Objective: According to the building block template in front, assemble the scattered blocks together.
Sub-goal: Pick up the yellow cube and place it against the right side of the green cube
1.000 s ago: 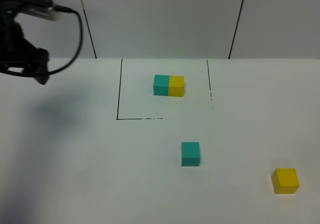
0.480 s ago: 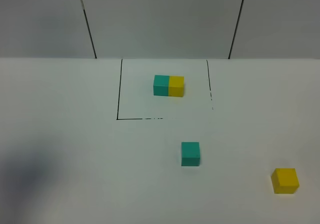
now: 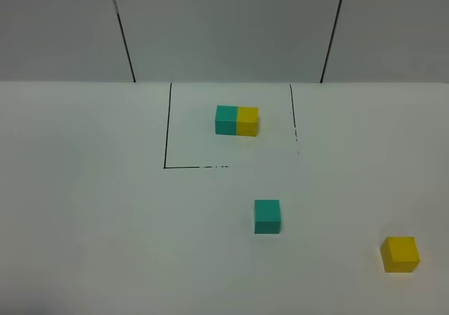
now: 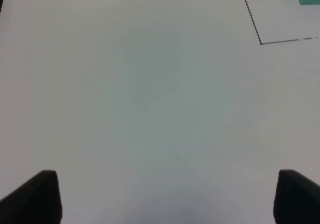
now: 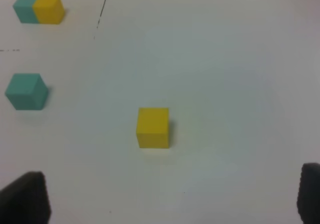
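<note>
We begin with the left claw (image 4: 165, 199). Its wrist view shows the two dark fingertips (image 4: 35, 198) spread far apart, fully open, with only bare white table (image 4: 150, 109) between them. It holds nothing and touches nothing. A corner of the thin black lines (image 4: 250, 14) lies well ahead of it.

In the high view we find the building block template (image 3: 236, 121) at about twelve o'clock from the middle of the picture. It is one short bar inside the black lines, teal half on the left and yellow half on the right. The loose teal cube (image 3: 267, 217) sits outside the frame, at about five o'clock from the template and well apart from it. The loose yellow cube (image 3: 400, 254) rests at about four o'clock from the teal cube, also well apart and near the right edge of the view.

The right claw (image 5: 167, 199) is likewise spread wide and grips nothing. In its wrist view we see the yellow cube on the table ahead of the gap, clear of both fingertips (image 5: 25, 201) and untouched.
</note>
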